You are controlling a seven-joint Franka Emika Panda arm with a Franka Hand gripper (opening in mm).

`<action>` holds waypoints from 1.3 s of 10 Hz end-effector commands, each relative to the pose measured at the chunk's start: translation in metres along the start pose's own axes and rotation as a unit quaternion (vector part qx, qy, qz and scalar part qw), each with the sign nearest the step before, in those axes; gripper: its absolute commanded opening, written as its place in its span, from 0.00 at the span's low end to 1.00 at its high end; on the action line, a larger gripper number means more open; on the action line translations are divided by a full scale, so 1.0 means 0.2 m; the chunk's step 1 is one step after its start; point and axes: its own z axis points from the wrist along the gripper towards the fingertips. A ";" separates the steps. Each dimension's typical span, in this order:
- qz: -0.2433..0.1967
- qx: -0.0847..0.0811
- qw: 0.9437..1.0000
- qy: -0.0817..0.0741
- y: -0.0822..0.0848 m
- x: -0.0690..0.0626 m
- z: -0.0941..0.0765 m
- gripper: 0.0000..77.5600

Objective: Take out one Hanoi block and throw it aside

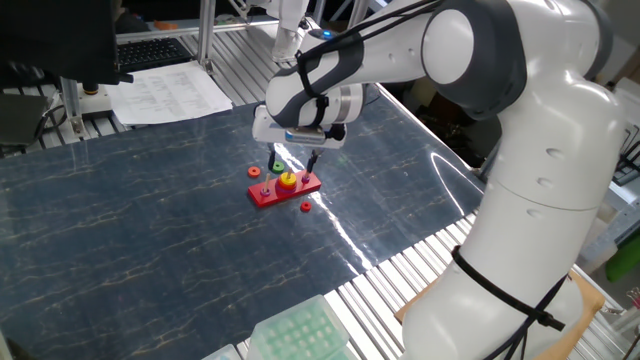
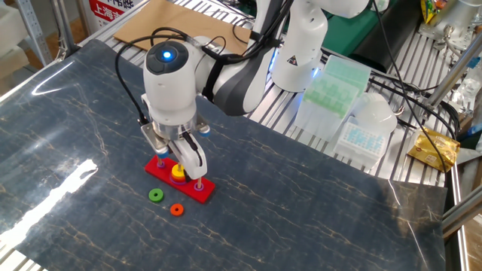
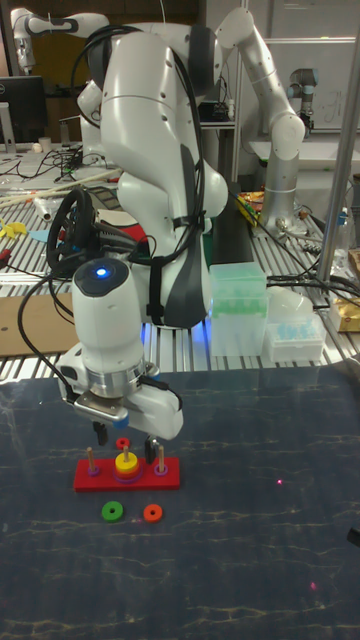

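The Hanoi block, a small yellow ring point(image 1: 287, 180) point(image 2: 178, 175) point(image 3: 125, 464), sits on the middle peg of the red base point(image 1: 270, 195) point(image 2: 205, 194) point(image 3: 170, 476). My gripper point(image 1: 292, 162) point(image 2: 179, 162) point(image 3: 126, 440) hangs open just above it. Its dark fingers point(image 3: 154, 446) stand one on each side of the middle peg and hold nothing. The wrist hides part of the base in the other fixed view.
A green ring point(image 2: 155, 196) point(image 3: 112, 512) and an orange ring point(image 2: 176, 210) point(image 3: 152, 513) lie on the dark mat beside the base. A small red ring point(image 1: 305, 207) lies on its opposite side. Plastic racks point(image 2: 331, 86) stand past the mat's edge.
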 end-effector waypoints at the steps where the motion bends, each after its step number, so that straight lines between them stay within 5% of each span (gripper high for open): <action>1: 0.010 0.000 1.000 -0.001 0.00 0.00 0.01 1.00; 13: 0.015 -0.001 1.000 -0.007 -0.02 0.02 0.11 1.00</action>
